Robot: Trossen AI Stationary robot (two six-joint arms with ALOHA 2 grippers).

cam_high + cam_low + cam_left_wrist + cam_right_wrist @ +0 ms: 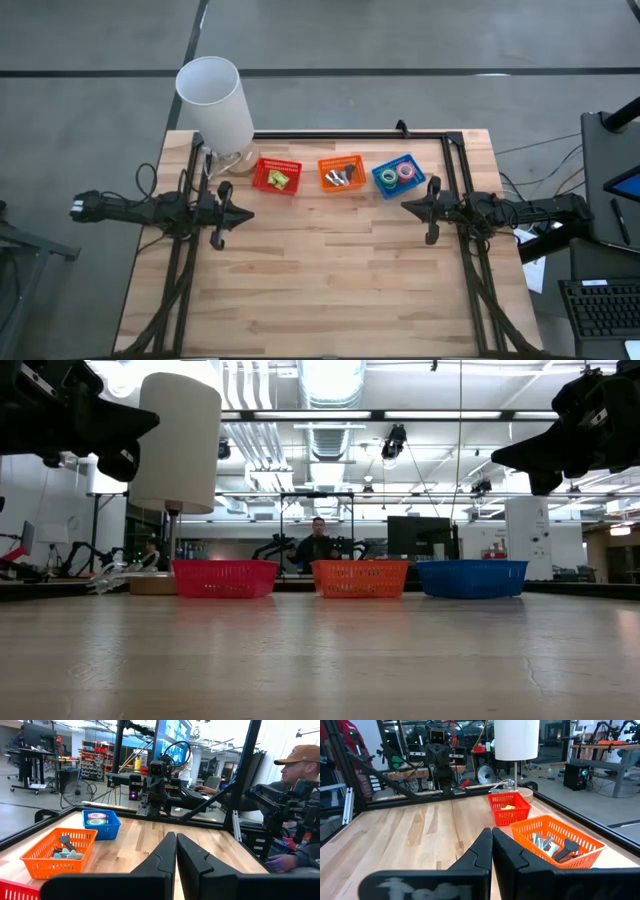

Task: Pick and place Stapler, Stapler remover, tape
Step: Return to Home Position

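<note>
Three small baskets stand in a row at the table's far side: red (277,176), orange (341,172) and blue (398,175). A green tape roll (389,177) and a pink one (406,172) lie in the blue basket; a blue or a red roll does not show. The orange basket (555,840) holds a dark stapler-like piece (565,851) and pale grey-blue pieces (542,842). Something yellow-green (279,180) lies in the red basket. My left gripper (245,214) hovers shut near the red basket. My right gripper (405,206) hovers shut near the blue basket. Both are raised above the table.
A white-shaded lamp (215,100) stands on a round base at the far left corner, beside the red basket. A black frame (350,134) runs along the far edge and down both sides. Bare wood (330,270) fills the table's middle and near part. A person sits behind the table (318,540).
</note>
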